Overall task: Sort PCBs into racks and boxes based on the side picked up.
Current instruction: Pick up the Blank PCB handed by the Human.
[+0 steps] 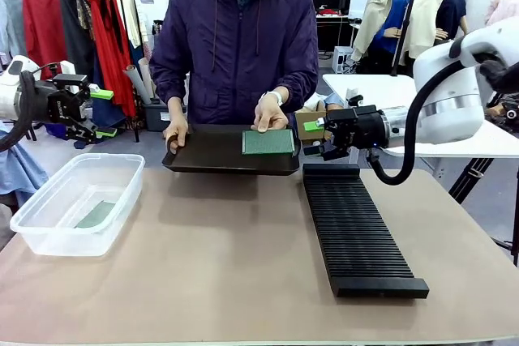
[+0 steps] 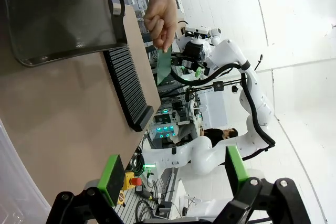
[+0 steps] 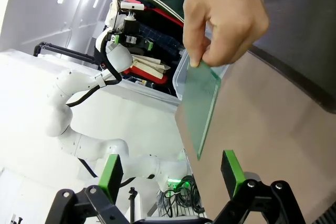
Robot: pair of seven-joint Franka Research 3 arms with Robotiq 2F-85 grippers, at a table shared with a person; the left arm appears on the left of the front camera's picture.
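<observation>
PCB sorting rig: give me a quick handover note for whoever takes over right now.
Left gripper: jaws open, empty, out past the clear tub.
Right gripper: jaws open, empty, facing the offered PCB.
Person's hand holds that board up over the black tray; other hand grips the tray.
Done: one sorted PCB lies in the tub. Rack: no boards visible.
Still to do: take the offered board and sort it by its side.
</observation>
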